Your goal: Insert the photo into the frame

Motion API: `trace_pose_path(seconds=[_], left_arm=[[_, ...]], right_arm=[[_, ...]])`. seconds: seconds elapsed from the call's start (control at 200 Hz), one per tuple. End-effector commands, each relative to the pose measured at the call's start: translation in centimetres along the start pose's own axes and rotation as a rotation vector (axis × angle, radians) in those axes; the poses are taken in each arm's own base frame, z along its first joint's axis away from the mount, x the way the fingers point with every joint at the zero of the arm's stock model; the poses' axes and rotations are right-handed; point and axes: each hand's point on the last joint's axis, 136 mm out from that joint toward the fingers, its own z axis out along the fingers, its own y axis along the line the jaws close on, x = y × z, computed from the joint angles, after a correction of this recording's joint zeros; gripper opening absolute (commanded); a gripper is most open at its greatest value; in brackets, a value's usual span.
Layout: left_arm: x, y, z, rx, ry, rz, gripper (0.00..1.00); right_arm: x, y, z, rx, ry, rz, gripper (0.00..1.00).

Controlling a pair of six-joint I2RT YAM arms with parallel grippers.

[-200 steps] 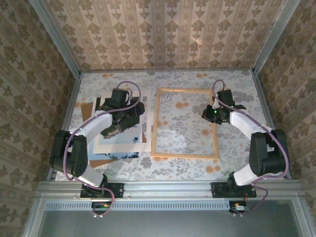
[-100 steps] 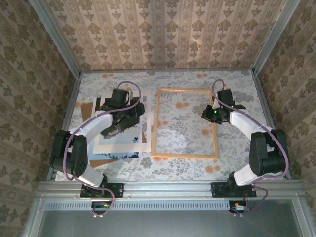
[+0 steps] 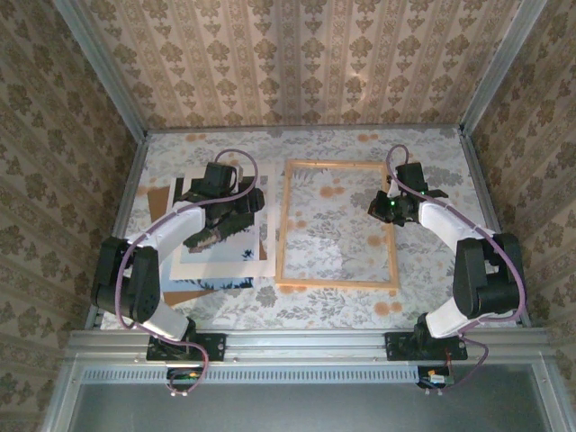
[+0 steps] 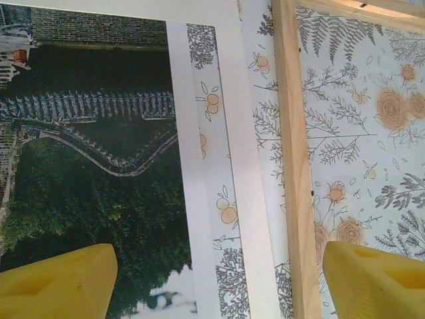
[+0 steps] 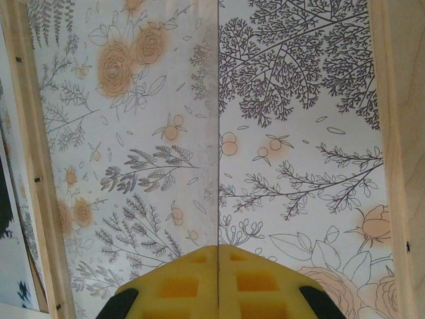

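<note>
The left pincer [image 4: 216, 286] is open and grips nothing; it hovers over the right side of the photo. The right pincer [image 5: 218, 279] is closed, pads together, above the inside of the frame. The photo [image 4: 93, 199] lies flat just left of the frame. Inside the frame the counter [image 3: 333, 148] shows, so I judge the placing not yet begun: gripping, moving and laying in are left.

Lab robot booth: wallpapered wall panels [image 3: 297, 63], aluminium base rail [image 3: 306, 342], floral-covered tabletop [image 3: 306, 144].
</note>
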Motion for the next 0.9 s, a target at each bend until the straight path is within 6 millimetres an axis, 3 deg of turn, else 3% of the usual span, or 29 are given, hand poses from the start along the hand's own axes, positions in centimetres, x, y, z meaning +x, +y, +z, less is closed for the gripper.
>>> trace_pose_path(seconds=[0.0,0.895], left_arm=[[-0.44,-0.34,-0.34,0.0,-0.004,0.026,0.83],[-0.56,-0.54,-0.16,0.002,0.0,0.033,0.83]], right_arm=[[-1.19,0.16,-0.32,0.014,-0.023,-0.018,0.0],[-0.9,-0.57,0.11,0.044,-0.01,-0.021,0.0]])
